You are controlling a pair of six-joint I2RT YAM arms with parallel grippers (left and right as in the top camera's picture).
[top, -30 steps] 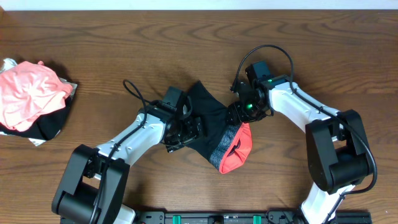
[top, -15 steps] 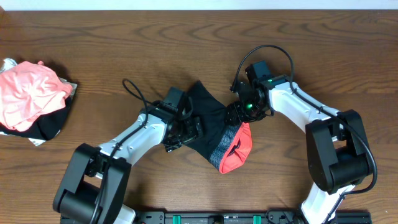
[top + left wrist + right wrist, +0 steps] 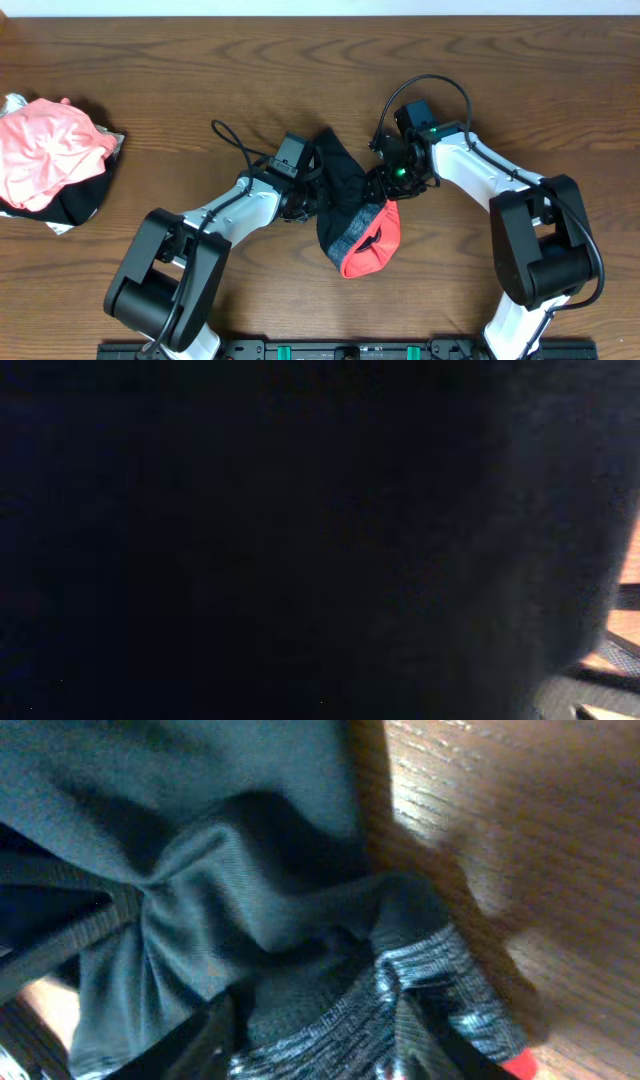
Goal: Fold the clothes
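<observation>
The clothes [image 3: 345, 195] lie bunched mid-table: black leggings with a grey waistband [image 3: 352, 232] and a coral-red edge [image 3: 372, 250] at the front. My left gripper [image 3: 312, 200] is buried in the bundle's left side, shut on the black cloth. In the left wrist view, black fabric [image 3: 300, 540] fills nearly everything and hides the jaws. My right gripper [image 3: 385, 188] sits at the bundle's right side. In the right wrist view the right gripper [image 3: 315, 1040] has dark fingers [image 3: 212, 1032] on either side of the bunched grey waistband [image 3: 440, 980], part open.
A crumpled pile of pink and black garments [image 3: 50, 160] lies at the table's far left edge. Black cables loop above both wrists. A black rail [image 3: 350, 350] runs along the front edge. Bare wood [image 3: 520, 840] shows right of the waistband.
My left gripper has gone from open to shut and moved right and up into the bundle. The cloth has bunched narrower and the coral end has shifted left. The right arm barely moved.
</observation>
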